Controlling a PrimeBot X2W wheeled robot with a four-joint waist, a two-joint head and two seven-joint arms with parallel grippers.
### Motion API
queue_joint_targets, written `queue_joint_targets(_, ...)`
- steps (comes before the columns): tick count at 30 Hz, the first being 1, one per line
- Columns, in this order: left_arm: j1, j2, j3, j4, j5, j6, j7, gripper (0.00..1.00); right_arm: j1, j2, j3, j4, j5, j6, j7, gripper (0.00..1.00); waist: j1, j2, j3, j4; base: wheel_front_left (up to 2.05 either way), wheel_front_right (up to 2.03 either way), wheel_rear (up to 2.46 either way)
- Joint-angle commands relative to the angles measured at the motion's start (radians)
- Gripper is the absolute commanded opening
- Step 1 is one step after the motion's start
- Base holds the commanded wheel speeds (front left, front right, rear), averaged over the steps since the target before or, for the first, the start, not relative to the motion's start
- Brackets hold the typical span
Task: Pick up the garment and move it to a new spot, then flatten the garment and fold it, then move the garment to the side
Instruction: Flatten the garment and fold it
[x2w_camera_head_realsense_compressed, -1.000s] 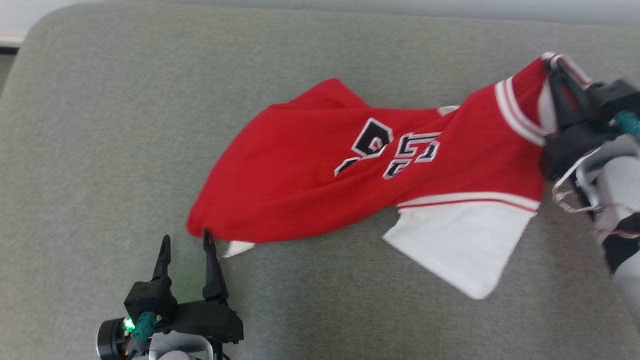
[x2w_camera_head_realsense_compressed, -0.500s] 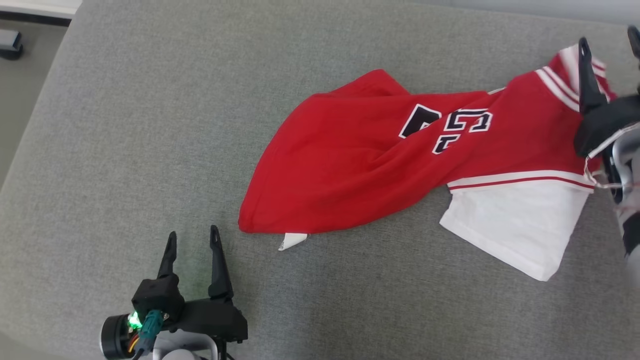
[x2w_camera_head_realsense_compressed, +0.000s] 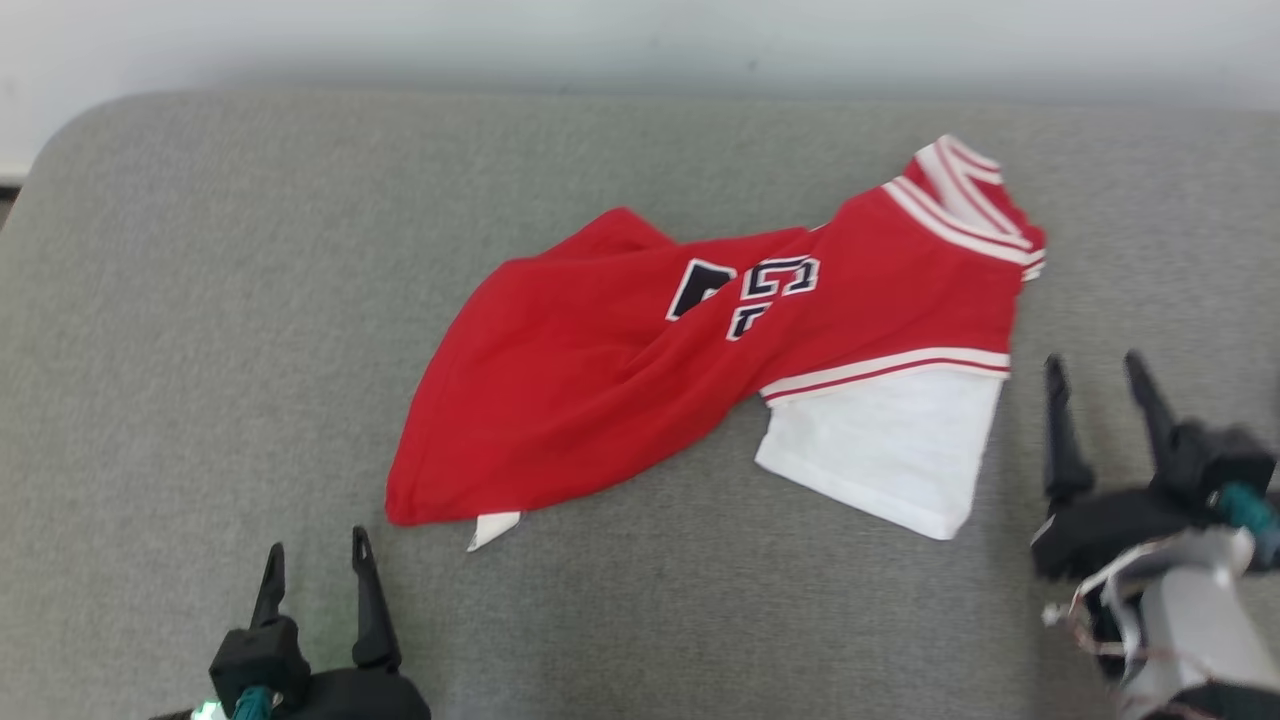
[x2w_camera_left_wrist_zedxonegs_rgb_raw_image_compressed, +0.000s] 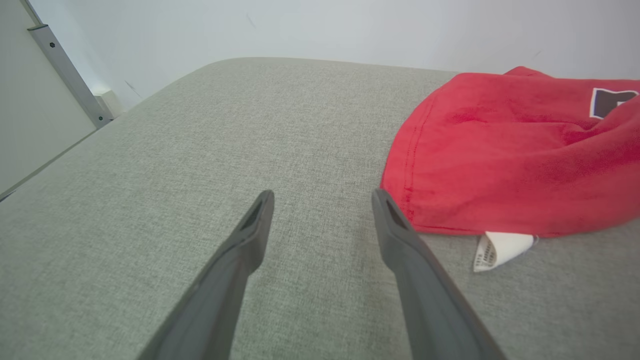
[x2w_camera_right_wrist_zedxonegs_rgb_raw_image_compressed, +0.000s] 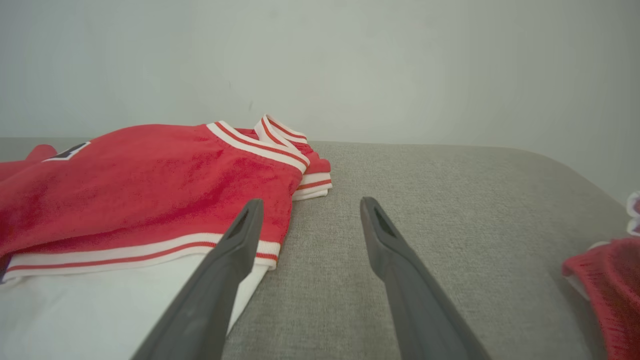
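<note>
The garment (x2w_camera_head_realsense_compressed: 620, 380) is a red jersey with black-and-white lettering, striped collar and a white sleeve (x2w_camera_head_realsense_compressed: 890, 450). It lies crumpled on the grey cushion (x2w_camera_head_realsense_compressed: 200, 300), with a small white label (x2w_camera_head_realsense_compressed: 495, 528) poking out at its near left corner. My left gripper (x2w_camera_head_realsense_compressed: 316, 545) stands open just short of that corner; the left wrist view has the garment (x2w_camera_left_wrist_zedxonegs_rgb_raw_image_compressed: 500, 150) to the right of my left gripper (x2w_camera_left_wrist_zedxonegs_rgb_raw_image_compressed: 324, 195). My right gripper (x2w_camera_head_realsense_compressed: 1092, 362) is open beside the sleeve, empty. In the right wrist view the garment (x2w_camera_right_wrist_zedxonegs_rgb_raw_image_compressed: 150, 180) lies left of my right gripper (x2w_camera_right_wrist_zedxonegs_rgb_raw_image_compressed: 311, 202).
A pale wall (x2w_camera_head_realsense_compressed: 600, 40) runs behind the cushion's rounded far edge. Another piece of red and white fabric (x2w_camera_right_wrist_zedxonegs_rgb_raw_image_compressed: 605, 280) shows at the right edge of the right wrist view. Bare cushion lies left of the garment and in front of it.
My right gripper has opened, let go of the collar and drawn back toward me, right of the sleeve. The garment now lies loose on the cushion. The head camera has shifted.
</note>
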Motion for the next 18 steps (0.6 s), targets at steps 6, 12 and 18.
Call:
queue_joint_targets(6,0.067,0.002,0.044,0.013,0.034,-0.019,-0.003,1.0,0.182,0.082,0.033,-0.075,0.001,-0.003,-0.001,1.0,0.0001,0.0,-0.127,-0.111,0.0,0.0,0.0)
queue_joint_targets(12,0.096,0.002,0.069,0.029,0.042,-0.034,-0.003,1.0,0.262,0.135,0.058,-0.096,-0.011,-0.003,-0.001,1.0,0.0001,0.0,-0.166,-0.13,0.0,0.0,0.0)
queue_joint_targets(18,0.126,0.002,0.078,0.033,0.044,-0.051,-0.003,1.0,0.295,0.166,0.087,-0.101,-0.023,-0.003,-0.001,1.0,0.0001,0.0,-0.208,-0.144,0.0,0.0,0.0)
